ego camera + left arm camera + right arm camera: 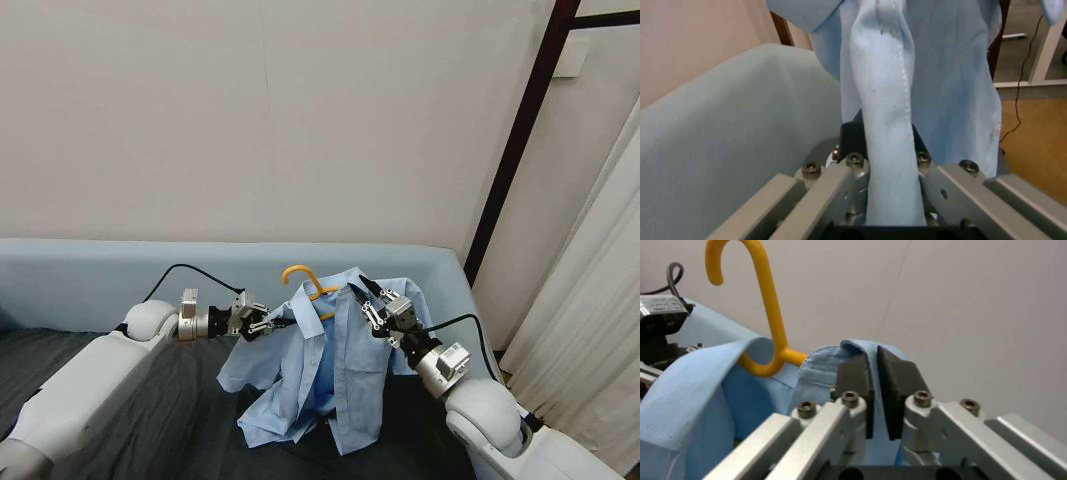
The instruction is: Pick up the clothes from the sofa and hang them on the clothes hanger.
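From the head, the light blue shirt (330, 385) hangs spread between both arms over the right end of the sofa (90, 280), in front of its backrest. Its lower hem reaches down to the dark seat. The left end effector (262, 325) holds one shoulder and the right end effector (372, 312) the other. This keeps the neck open and taut, which looks like the reason the yellow hanger (303, 280) sits steady with its hook standing clear above the collar.

At the left wrist, the left end effector (885, 145) is clamped on a bunched fold of the shirt (933, 75), which runs straight out between the fingers (852, 135). The cloth's weight pulls away from the grip, so the hold needs to be firm.

At the right wrist, the right end effector (875, 385) has its pads (899, 382) drawn almost together. They appear to pinch the thin edge of the shirt (700, 390) just beside the collar. The hanger (770, 305) rises through the neck opening close by, its hook free against the wall (973, 300), seemingly ready for a rail.
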### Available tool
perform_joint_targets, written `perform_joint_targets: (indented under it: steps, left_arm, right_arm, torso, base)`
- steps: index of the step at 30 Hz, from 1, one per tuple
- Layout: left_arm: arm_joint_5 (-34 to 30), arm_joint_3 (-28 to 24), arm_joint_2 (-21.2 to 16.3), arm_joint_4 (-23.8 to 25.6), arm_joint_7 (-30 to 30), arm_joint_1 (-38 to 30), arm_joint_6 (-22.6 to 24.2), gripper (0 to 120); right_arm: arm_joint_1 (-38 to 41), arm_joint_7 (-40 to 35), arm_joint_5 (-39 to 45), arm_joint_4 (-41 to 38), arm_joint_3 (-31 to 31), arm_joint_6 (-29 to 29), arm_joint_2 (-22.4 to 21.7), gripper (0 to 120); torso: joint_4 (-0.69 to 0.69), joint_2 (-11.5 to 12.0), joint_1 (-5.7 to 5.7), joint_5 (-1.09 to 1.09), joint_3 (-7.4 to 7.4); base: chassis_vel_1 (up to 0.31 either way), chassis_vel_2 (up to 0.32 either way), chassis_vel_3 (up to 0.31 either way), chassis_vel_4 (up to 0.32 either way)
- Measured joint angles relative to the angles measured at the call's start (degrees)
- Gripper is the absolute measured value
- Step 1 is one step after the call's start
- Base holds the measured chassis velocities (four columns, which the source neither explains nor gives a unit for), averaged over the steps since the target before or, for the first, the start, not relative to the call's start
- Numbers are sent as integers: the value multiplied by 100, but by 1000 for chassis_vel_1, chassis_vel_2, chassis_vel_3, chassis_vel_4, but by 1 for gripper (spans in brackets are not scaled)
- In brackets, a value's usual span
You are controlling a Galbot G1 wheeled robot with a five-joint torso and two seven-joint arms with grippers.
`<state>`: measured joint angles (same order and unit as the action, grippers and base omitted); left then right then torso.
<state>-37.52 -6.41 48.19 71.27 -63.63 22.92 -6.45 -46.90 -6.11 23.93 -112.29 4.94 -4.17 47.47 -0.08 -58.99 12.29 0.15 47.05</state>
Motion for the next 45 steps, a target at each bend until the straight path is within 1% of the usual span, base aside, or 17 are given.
perform_joint_targets:
  steps: [1, 2, 3, 8, 9, 13, 19, 29, 33, 34, 35, 36, 39, 41, 42, 44, 45]
  left_arm:
    - [0, 0, 0, 0, 0, 0, 0, 2]
    - [0, 8, -1, 1, -1, -12, -1, 2]
    - [0, 18, -2, 2, -2, -26, -1, 2]
    - [-11, 30, -22, -5, -3, -78, -1, 2]
    - [-17, 30, -33, -15, -4, -99, -2, 2]
    - [-30, 30, -72, -19, -4, -140, -2, 2]
    - [-65, 24, -100, 76, 13, -149, 6, 2]
    - [-130, 73, -134, 135, 28, -133, 16, 2]
    - [-154, 92, -178, 181, 29, -135, 20, 2]
    - [-168, 101, -198, 209, 29, -135, 24, 2]
    - [-181, 109, -218, 234, 29, -134, 27, 2]
    - [-181, 109, -218, 234, 29, -134, 27, 2]
    - [-213, 119, -266, 273, 30, -135, 32, 2]
    - [-224, 124, -297, 300, 34, -149, 38, 2]
    - [-224, 124, -297, 300, 34, -149, 38, 2]
    - [-232, 127, -343, 333, 16, -158, 42, 2]
    - [-232, 127, -362, 334, -9, -162, 42, 2]
  right_arm:
    - [0, 0, 0, 0, 0, 0, 0, 5]
    - [-9, 25, 5, -1, -4, -34, -8, 0]
    - [-15, 58, 11, -2, -13, -69, -14, 0]
    - [-30, 296, 260, -49, -30, -267, -36, 0]
    - [-42, 420, 495, -100, -19, -358, -45, 0]
    - [-66, 710, 934, -207, 44, -566, -54, 0]
    - [5, 1186, 1152, -233, 128, -820, 50, 0]
    - [-132, 1631, 1134, -247, 158, -906, 28, 0]
    - [-202, 1594, 973, -268, 176, -903, -47, 0]
    - [-220, 1578, 945, -291, 190, -898, -71, 2]
    - [-239, 1583, 966, -329, 203, -890, -97, 7]
    - [-239, 1583, 966, -329, 203, -890, -97, 7]
    - [-305, 1746, 1230, -495, 221, -850, -199, 19]
    - [-373, 2263, 1733, -632, 159, -766, -337, 29]
    - [-373, 2263, 1733, -632, 159, -766, -337, 29]
    - [-439, 2867, 2339, -779, -114, -549, -520, 38]
    - [-448, 3008, 2546, -840, -254, -442, -600, 43]
  torso:
    - [0, 0, 0, 0, 0]
    - [0, 0, 0, 0, 0]
    - [0, 0, 0, 0, 0]
    - [0, 0, 0, 0, 0]
    - [0, 0, 0, 0, 0]
    - [0, 0, 0, 0, 0]
    - [0, 0, 0, 0, 0]
    - [0, 0, 0, 0, 0]
    - [0, 0, 0, 0, 0]
    - [0, 0, 0, 1, 0]
    - [0, 0, 0, 1, 0]
    - [0, 0, 0, 1, 0]
    - [0, 0, 0, 0, 0]
    - [0, 0, 0, 1, 0]
    - [0, 0, 0, 1, 0]
    - [-1, 0, 0, 0, 0]
    - [-1, 0, -1, 1, 0]
  base:
    - [0, 0, 0, 0]
    - [0, 0, 0, 0]
    - [0, 0, 0, 0]
    - [0, 0, 0, 0]
    - [0, 0, 0, 0]
    - [0, 0, 0, 0]
    - [0, 0, 0, 0]
    - [0, 0, 0, 0]
    - [0, 0, 0, 0]
    - [0, 0, 0, 0]
    - [0, 0, 0, 0]
    - [0, 0, 0, 0]
    - [0, 0, 0, 0]
    - [0, 0, 0, 0]
    - [0, 0, 0, 0]
    - [0, 0, 0, 0]
    - [0, 0, 0, 0]
